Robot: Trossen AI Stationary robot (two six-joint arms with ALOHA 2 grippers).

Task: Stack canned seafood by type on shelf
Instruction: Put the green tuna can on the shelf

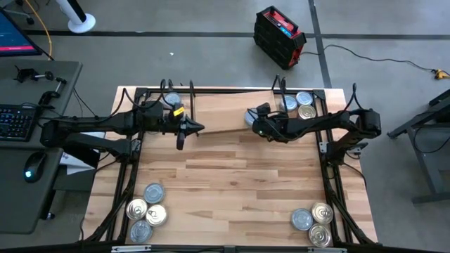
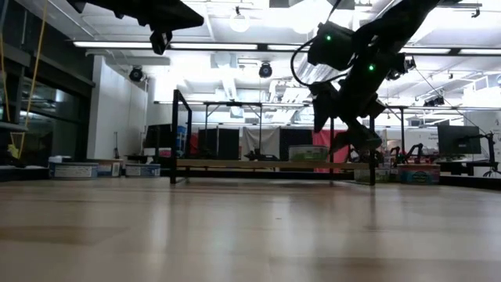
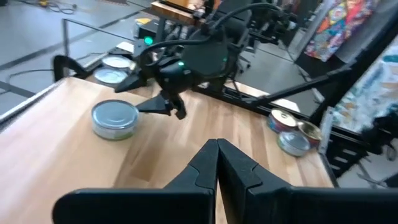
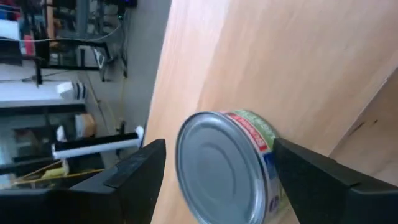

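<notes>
A silver-lidded tin point(image 1: 250, 116) point(image 3: 115, 118) stands flat on the light-wood shelf point(image 1: 225, 105), toward its right end. My right gripper point(image 3: 146, 94) is open and reaches in from the table's right, one finger on either side of this tin point(image 4: 217, 168). My left gripper point(image 3: 217, 155) is shut and hovers over the shelf's left end point(image 1: 190, 128), holding nothing. More tins, two silver point(image 1: 288, 103) and one gold point(image 1: 306, 111), sit at the shelf's right end. Another silver tin point(image 1: 172, 98) sits by the left bracket. My right gripper has a finger point(image 4: 134, 180) on one side of the silver tin's wall point(image 4: 261, 134) and the other finger point(image 4: 317, 180) on the opposite side, coming at a slant from the table's right. I cannot tell whether either finger touches it. The tin rests flat on the shelf.
Several gold and silver tins point(image 1: 146, 211) lie at the tabletop's near-left corner, and three more point(image 1: 315, 221) at the near-right corner. Bare wood point(image 1: 232, 190) stretches between the two groups. The shelf's black upright brackets point(image 2: 174, 137) stand at its ends.
</notes>
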